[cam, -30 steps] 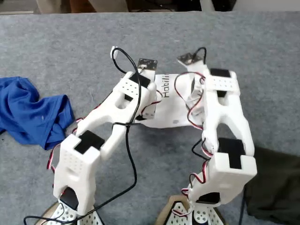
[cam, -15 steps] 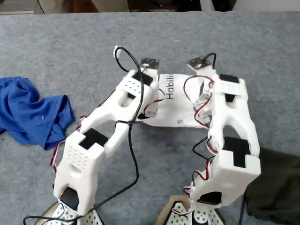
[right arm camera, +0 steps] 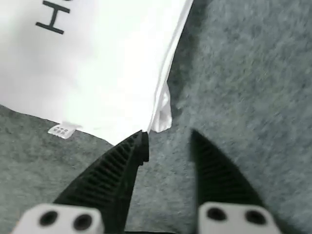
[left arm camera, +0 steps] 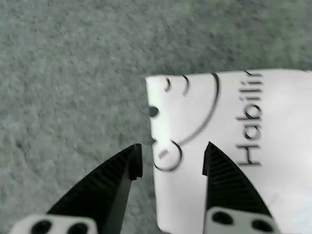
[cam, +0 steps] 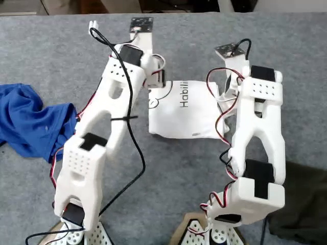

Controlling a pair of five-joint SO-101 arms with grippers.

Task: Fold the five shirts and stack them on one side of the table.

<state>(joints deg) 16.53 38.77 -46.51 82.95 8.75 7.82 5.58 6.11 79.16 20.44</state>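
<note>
My left end effector (left arm camera: 170, 156) hangs part open and empty, straddling the printed edge of the folded white shirt (cam: 184, 109). My right end effector (right arm camera: 168, 141), also part open and empty, sits just beside the shirt's loose corner. The shirt lies mid-worktop (cam: 286, 51), between the crumpled blue shirt (cam: 30, 120) and a dark shirt (cam: 301, 204). My worry is that pinching only 1 layer, or lifting unevenly with my 2 grips, would likely spill the fold open. Dragging it over the rough grey surface could bunch it too.

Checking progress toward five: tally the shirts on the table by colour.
White shirt: 1
Blue shirt: 1
Dark shirt: 1
Total: 3 shirts
</note>
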